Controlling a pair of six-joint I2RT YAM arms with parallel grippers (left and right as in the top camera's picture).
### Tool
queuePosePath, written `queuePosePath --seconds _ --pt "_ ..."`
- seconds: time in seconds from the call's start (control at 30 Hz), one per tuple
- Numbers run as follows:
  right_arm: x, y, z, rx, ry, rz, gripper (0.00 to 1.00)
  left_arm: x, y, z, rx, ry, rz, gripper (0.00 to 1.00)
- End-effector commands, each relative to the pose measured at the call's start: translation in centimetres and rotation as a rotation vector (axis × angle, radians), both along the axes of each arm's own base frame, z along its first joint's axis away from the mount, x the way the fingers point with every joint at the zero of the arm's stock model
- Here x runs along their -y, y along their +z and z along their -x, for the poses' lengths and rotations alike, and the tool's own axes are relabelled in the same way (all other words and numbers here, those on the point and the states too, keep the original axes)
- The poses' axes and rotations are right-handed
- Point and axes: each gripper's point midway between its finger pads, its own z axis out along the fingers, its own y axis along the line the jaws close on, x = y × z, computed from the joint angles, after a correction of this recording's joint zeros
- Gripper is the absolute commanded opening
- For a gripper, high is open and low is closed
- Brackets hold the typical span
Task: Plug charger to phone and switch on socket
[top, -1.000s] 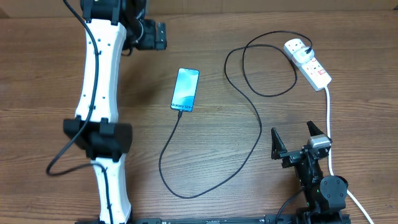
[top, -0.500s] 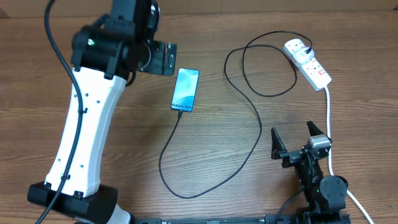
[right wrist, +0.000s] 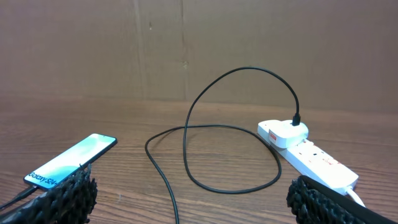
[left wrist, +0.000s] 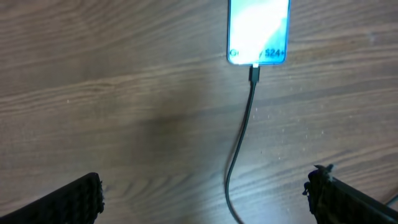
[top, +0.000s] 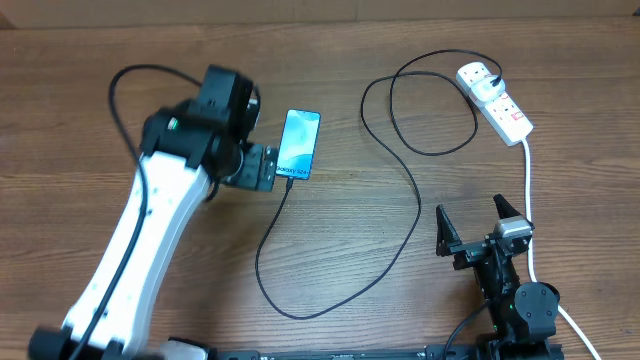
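The phone [top: 299, 144] lies screen up on the wooden table, its screen lit blue. The charger's black cable [top: 415, 200] has its small plug in the phone's bottom edge [left wrist: 254, 71]. It loops across the table to the white adapter [top: 478, 75], which sits in the white socket strip [top: 497, 102] at the back right. My left gripper [top: 268, 168] is open and empty just left of the phone's bottom end, with the cable [left wrist: 242, 137] on the table below it. My right gripper [top: 472, 225] is open and empty at the front right, facing the socket [right wrist: 317, 158] and the phone [right wrist: 71, 160].
The socket's thicker white cord [top: 528, 190] runs down the right side past my right arm. The black cable makes a wide loop [right wrist: 227, 190] between phone and socket. A cardboard wall stands behind the table.
My left arm has swung from the back left to hover near the phone's bottom end. The right arm, phone, cable and socket have not moved.
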Motion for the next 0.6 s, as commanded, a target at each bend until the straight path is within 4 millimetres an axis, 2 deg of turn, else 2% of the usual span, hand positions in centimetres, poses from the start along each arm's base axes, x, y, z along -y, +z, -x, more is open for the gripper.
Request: queuePosePath --seconds 0.0,0.23,0.57 --pt "-0.1 -0.1 0.0 0.008 0.001 0.003 1.00 -0.8 -0.1 1.3 0.055 0.004 0.028 1.00" --pt "-0.1 -0.1 0.0 0.008 0.001 0.003 1.00 -2.4 -0.7 3.7 0.140 0.058 0.136 1.00" --pt "-0.1 -0.1 0.0 0.008 0.001 0.003 1.00 -4.4 2.2 6.6 0.284 0.125 0.232 1.00"
